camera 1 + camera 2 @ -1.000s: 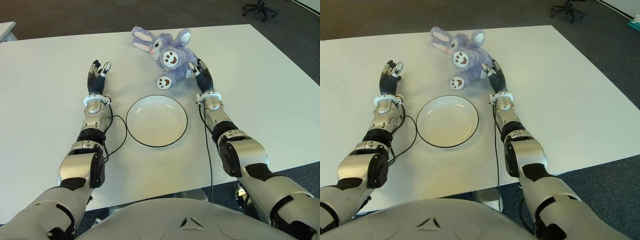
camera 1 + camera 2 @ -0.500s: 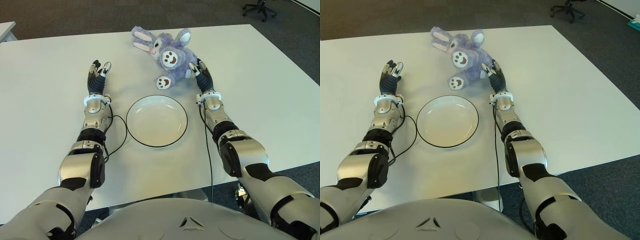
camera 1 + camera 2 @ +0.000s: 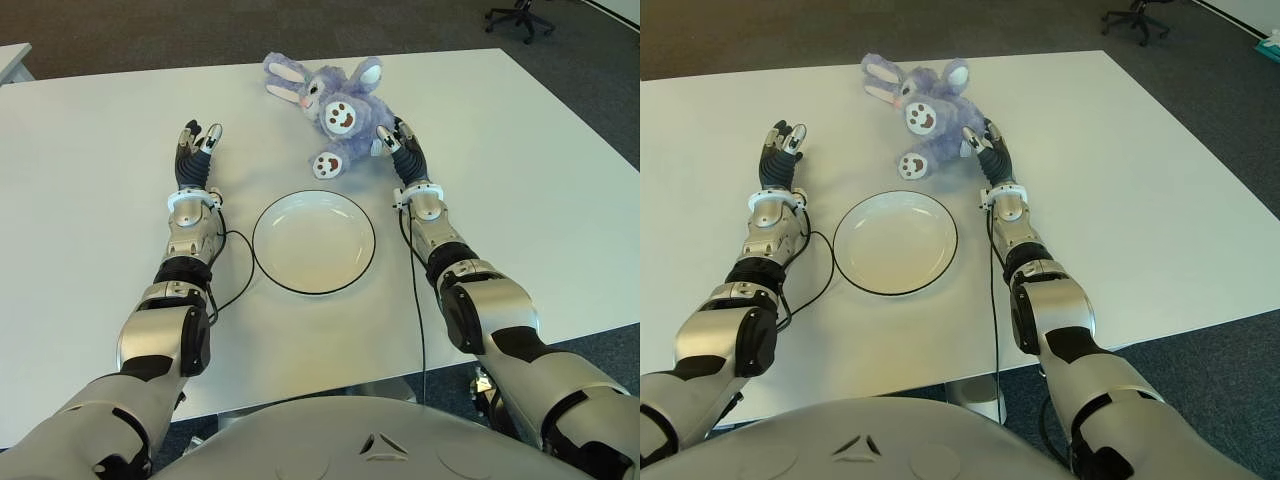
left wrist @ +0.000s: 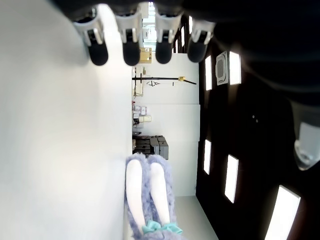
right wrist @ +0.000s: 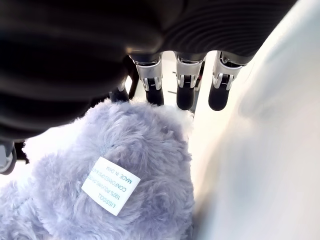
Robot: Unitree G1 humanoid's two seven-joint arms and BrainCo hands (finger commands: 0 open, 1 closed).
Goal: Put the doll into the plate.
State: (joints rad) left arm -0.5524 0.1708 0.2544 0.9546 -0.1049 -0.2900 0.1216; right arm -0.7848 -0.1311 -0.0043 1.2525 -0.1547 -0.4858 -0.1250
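Observation:
A purple plush rabbit doll [image 3: 330, 110] lies on its back on the white table [image 3: 90, 180], just beyond the white plate [image 3: 313, 241] with a dark rim. My right hand [image 3: 400, 145] is pressed against the doll's right side, fingers [image 5: 182, 90] straight and spread, nothing grasped; the doll's fur and its white label [image 5: 110, 186] fill the right wrist view. My left hand [image 3: 193, 148] shows left of the plate, fingers [image 4: 131, 47] extended and holding nothing. In the left wrist view the doll's ears [image 4: 147, 195] appear farther off.
A thin black cable [image 3: 232, 262] loops from my left wrist beside the plate. Another cable [image 3: 415, 290] runs along my right forearm. An office chair [image 3: 520, 15] stands on the dark carpet beyond the table's far right corner.
My right hand has stayed still against the doll, which has not shifted. The left hand and plate have not moved.

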